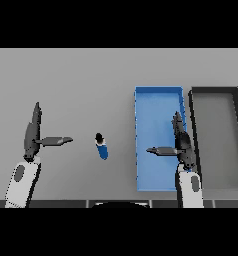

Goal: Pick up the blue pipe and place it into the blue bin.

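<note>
1. Far left there's the left hand (32,134), coming up from the lower left corner on its white forearm. Fingers are straight and pointing away from the robot, thumb sticking out sideways toward the middle. It's open and holding nothing, just parked over bare grey table (81,80).

2. Next over, just past that thumb tip with a small gap between, sits the blue pipe (101,146). It looks like a short blue piece with a dark end, lying on the table, tilted a bit. Nothing is touching it.

3. Then the blue bin (158,91), well to the right of the pipe. As far as I can see it has nothing in it.

4. The right hand (181,142) hangs over the bin's right edge, same pose as the other: fingers straight and pointing forward, thumb out sideways toward the pipe. Open, empty.

5. Just right of that hand there's a dark grey bin (214,90), snug beside the blue one. Not part of the job.

6. So progress-wise: basically zero. The pipe isn't picked up and the bin isn't filled. Reach, grab, carry and drop are all still left. My guess is the left hand has the shorter trip to the pipe.
</note>
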`<state>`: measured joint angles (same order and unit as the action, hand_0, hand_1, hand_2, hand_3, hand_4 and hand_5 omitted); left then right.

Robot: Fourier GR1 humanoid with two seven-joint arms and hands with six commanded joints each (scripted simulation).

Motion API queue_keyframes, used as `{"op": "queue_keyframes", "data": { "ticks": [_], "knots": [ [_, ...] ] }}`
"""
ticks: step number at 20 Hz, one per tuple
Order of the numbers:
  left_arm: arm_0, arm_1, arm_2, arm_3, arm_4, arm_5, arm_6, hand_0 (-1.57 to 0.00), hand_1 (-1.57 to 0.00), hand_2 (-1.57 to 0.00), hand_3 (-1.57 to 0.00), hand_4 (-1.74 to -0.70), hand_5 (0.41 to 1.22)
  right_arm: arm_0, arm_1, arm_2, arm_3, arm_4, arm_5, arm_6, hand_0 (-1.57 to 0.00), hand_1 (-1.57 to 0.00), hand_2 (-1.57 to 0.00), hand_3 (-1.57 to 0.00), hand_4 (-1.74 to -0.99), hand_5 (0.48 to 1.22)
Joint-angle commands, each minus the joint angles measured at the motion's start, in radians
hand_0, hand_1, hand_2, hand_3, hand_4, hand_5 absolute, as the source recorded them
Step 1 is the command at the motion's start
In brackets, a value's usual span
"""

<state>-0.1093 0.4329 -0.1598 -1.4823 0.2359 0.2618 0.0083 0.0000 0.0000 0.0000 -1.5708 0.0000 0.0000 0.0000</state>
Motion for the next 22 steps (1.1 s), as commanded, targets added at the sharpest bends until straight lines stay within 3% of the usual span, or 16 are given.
{"op": "queue_keyframes", "data": {
  "ticks": [1, 6, 7, 9, 13, 17, 19, 22],
  "knots": [
    [-0.001, 0.000, 0.001, 0.001, 0.000, 0.000, -0.004, 0.00, 0.00, 0.00, 0.00, -0.97, 0.594, -0.002, 0.000, 0.000, 0.001, 0.000, -0.001, 0.001, 0.00, 0.00, 0.00, 0.00, -1.210, 0.594],
    [-0.014, -0.005, 0.005, 0.024, 0.002, -0.004, -0.008, 0.00, 0.00, 0.00, 0.00, -0.97, 0.594, -0.016, 0.002, -0.002, 0.012, 0.006, -0.009, 0.004, 0.00, 0.00, 0.00, 0.00, -1.210, 0.594],
    [-0.012, 0.071, -0.031, 0.023, -0.004, -0.130, -0.056, 0.00, 0.00, 0.00, 0.00, -0.97, 0.594, -0.006, -0.069, 0.038, -0.013, 0.084, 0.014, -0.042, 0.00, 0.00, 0.00, 0.00, -1.210, 0.594],
    [-0.013, 0.154, -0.050, 0.037, 0.001, -0.267, -0.108, 0.00, 0.00, 0.00, 0.00, -0.97, 0.596, 0.023, -0.126, 0.090, -0.057, 0.173, 0.030, -0.076, 0.00, 0.00, 0.00, 0.00, -1.198, 0.589],
    [-0.021, 0.190, -0.069, 0.037, 0.004, -0.347, -0.141, 0.00, 0.00, 0.00, 0.00, -0.97, 0.598, 0.044, -0.158, 0.111, -0.086, 0.208, 0.046, -0.071, 0.00, 0.00, 0.00, 0.00, -1.191, 0.587],
    [0.035, 0.230, -0.103, -0.035, 0.018, -0.430, -0.188, 0.00, 0.00, 0.00, 0.00, -0.98, 0.583, 0.052, -0.151, 0.118, -0.101, 0.207, 0.046, -0.058, 0.00, 0.00, 0.00, 0.00, -1.187, 0.579],
    [0.060, 0.255, -0.138, -0.108, 0.021, -0.468, -0.159, 0.00, 0.00, 0.00, 0.00, -0.99, 0.566, 0.048, -0.148, 0.118, -0.107, 0.198, 0.052, -0.048, 0.00, 0.00, 0.00, 0.00, -1.200, 0.580],
    [0.080, 0.255, -0.212, -0.192, -0.015, -0.474, -0.051, 0.00, 0.00, 0.00, 0.00, -1.02, 0.512, 0.033, -0.142, 0.113, -0.089, 0.187, 0.054, -0.040, 0.00, 0.00, 0.00, 0.00, -1.225, 0.580]
  ]
}}
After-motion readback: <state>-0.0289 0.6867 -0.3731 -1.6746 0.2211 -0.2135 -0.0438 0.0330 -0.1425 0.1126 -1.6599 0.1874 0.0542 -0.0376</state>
